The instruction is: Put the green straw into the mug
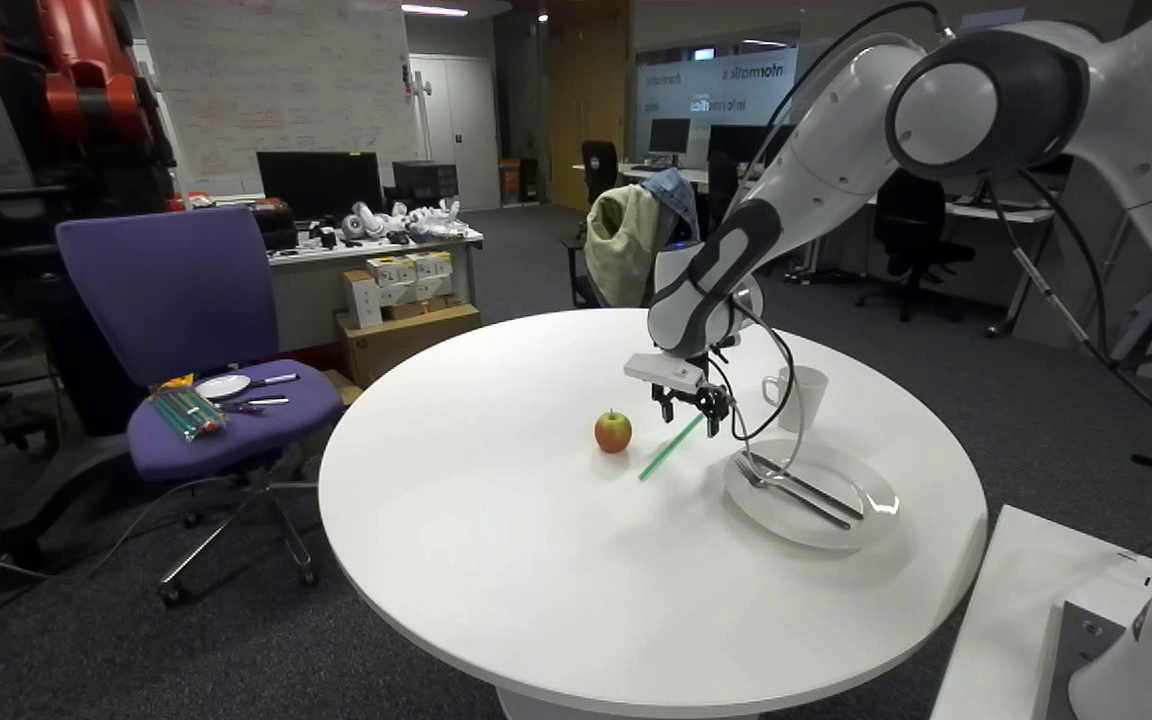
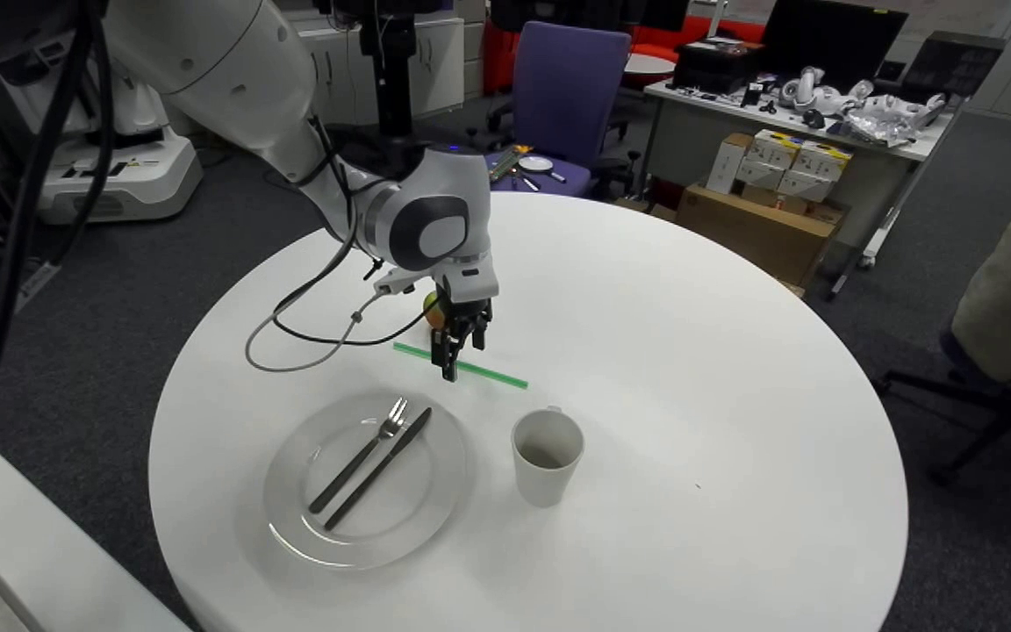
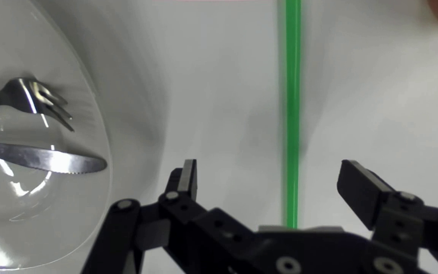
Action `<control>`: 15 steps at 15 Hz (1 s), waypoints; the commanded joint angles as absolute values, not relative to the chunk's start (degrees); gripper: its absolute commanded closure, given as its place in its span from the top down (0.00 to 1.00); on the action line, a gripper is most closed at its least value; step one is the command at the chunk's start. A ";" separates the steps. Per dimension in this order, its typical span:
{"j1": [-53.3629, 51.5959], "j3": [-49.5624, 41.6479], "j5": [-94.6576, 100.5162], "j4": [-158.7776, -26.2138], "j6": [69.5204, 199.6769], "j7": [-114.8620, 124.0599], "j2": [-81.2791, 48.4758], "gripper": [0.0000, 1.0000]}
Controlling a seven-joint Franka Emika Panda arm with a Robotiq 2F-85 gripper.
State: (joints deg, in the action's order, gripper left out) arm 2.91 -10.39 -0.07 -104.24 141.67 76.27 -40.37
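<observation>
The green straw (image 1: 666, 452) lies flat on the white round table. It also shows in an exterior view (image 2: 497, 376) and runs up and down through the wrist view (image 3: 292, 95). My gripper (image 3: 268, 163) is open and empty. Its fingers stand one on each side of the straw, apart from it, and appear a little above the table. The gripper also shows in both exterior views (image 1: 690, 421) (image 2: 463, 360), over the straw. The white mug (image 1: 806, 395) stands upright, and its opening faces up in an exterior view (image 2: 543, 478). It is out of the wrist view.
A white plate (image 2: 440, 491) with a fork (image 2: 356, 461) and a knife (image 2: 378, 470) stands beside the mug; its edge shows at left in the wrist view (image 3: 78, 213). An apple (image 1: 613, 432) sits close to the straw. Cables (image 1: 786, 400) hang from the arm.
</observation>
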 commanded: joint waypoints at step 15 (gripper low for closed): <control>3.58 -9.57 -5.27 -101.39 142.24 66.27 -42.50 1.00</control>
State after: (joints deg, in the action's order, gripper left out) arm 2.99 -10.04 -3.33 -103.33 141.86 68.79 -41.13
